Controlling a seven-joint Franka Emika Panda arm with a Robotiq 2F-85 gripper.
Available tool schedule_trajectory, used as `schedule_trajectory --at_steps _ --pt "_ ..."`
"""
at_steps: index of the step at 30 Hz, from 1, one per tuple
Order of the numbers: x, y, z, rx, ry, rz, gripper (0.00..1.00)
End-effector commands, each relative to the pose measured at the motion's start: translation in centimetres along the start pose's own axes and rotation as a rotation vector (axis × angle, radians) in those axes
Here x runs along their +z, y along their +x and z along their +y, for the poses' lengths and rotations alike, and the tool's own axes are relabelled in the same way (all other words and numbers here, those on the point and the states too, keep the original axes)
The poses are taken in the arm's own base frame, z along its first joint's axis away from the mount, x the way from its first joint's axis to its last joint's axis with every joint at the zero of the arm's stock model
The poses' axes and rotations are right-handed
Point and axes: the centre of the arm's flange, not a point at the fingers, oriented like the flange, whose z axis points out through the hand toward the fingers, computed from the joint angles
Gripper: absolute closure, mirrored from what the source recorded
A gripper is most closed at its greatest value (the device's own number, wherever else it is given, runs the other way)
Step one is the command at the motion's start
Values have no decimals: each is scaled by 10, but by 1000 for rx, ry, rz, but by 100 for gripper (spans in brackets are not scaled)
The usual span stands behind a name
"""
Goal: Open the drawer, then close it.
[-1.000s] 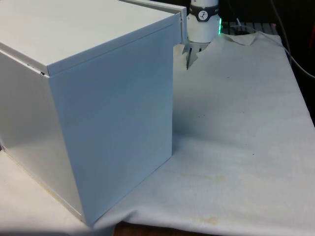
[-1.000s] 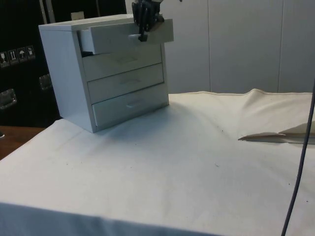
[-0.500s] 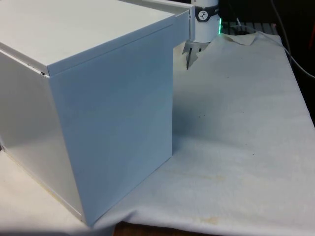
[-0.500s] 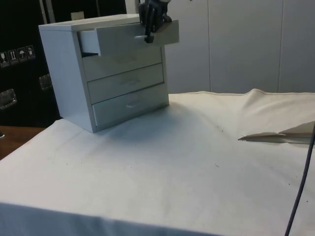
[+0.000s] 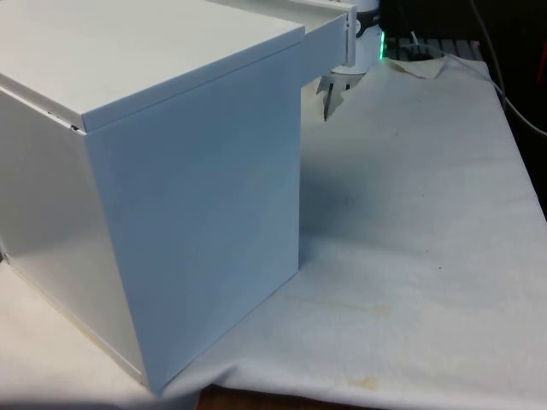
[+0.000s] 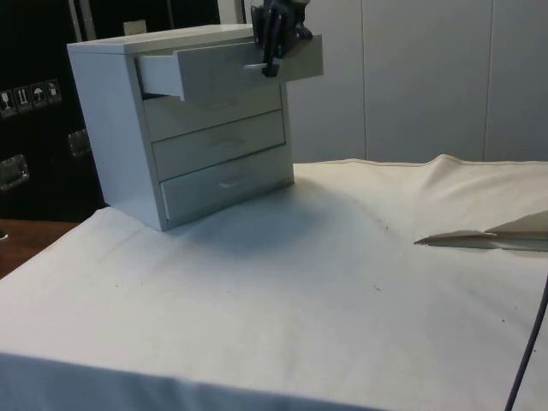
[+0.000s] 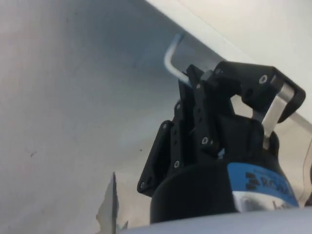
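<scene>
White cloth [image 6: 342,282] bare before chest [image 6: 171,128]; top drawer [image 6: 231,68] out; hand [image 6: 272,47] clamped on handle [image 7: 171,58]

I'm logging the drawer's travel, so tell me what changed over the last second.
The top drawer has slid further out of the chest of drawers, drawn by the claw, which moved with it away from the chest. In the wrist view the claw is closed around the drawer's handle. The chest, its three lower drawers and the white cloth stayed put.
</scene>
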Motion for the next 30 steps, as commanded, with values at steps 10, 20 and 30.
schedule_trajectory --at_steps 10,20,30 --pt "-9 9 -26 -9 -6 -19 100" --pt "-1 14 -32 3 -20 -10 100" --pt "-2 11 -32 13 -26 -8 100"
